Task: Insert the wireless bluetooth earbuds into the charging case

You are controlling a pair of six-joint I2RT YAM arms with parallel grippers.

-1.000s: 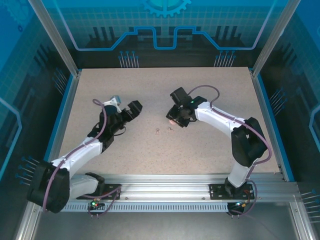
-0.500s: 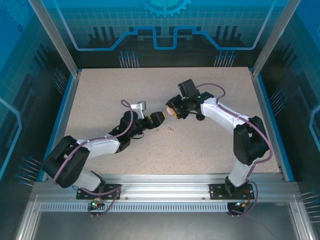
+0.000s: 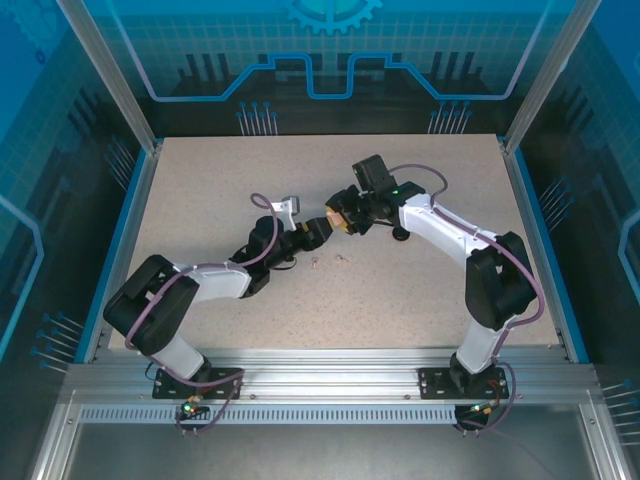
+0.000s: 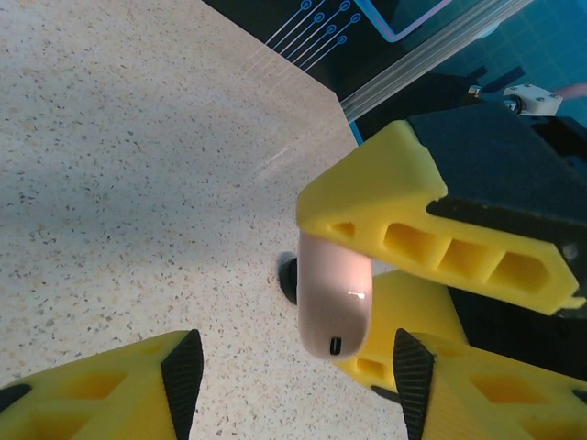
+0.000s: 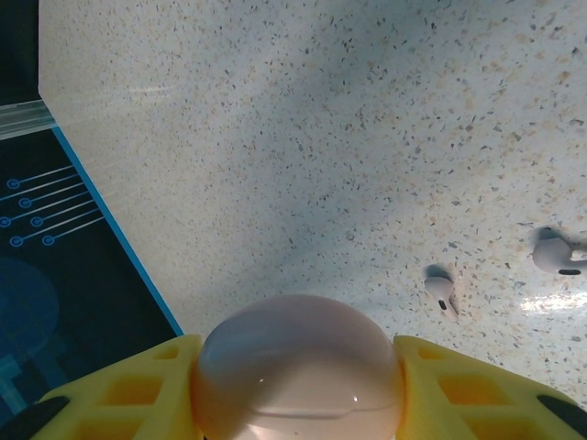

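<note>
Top view: my left pincer (image 3: 318,233), jaws wide, points at my right pincer (image 3: 340,221), tips nearly meeting.
Left wrist: the charging case (image 4: 335,302) lies straight ahead, edge-on.
Right wrist: my right pincer clamps the case; two pale earbuds (image 5: 442,292) lie on the counter (image 5: 275,137).

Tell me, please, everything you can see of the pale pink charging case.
The charging case is a small, rounded, glossy pale pink shell, plastic by its look. It is shut, with a thin seam around it and a small dark slot on its edge. The right gripper clamps its two sides between yellow fingers and holds it off the speckled table. Nothing else touches it.
</note>
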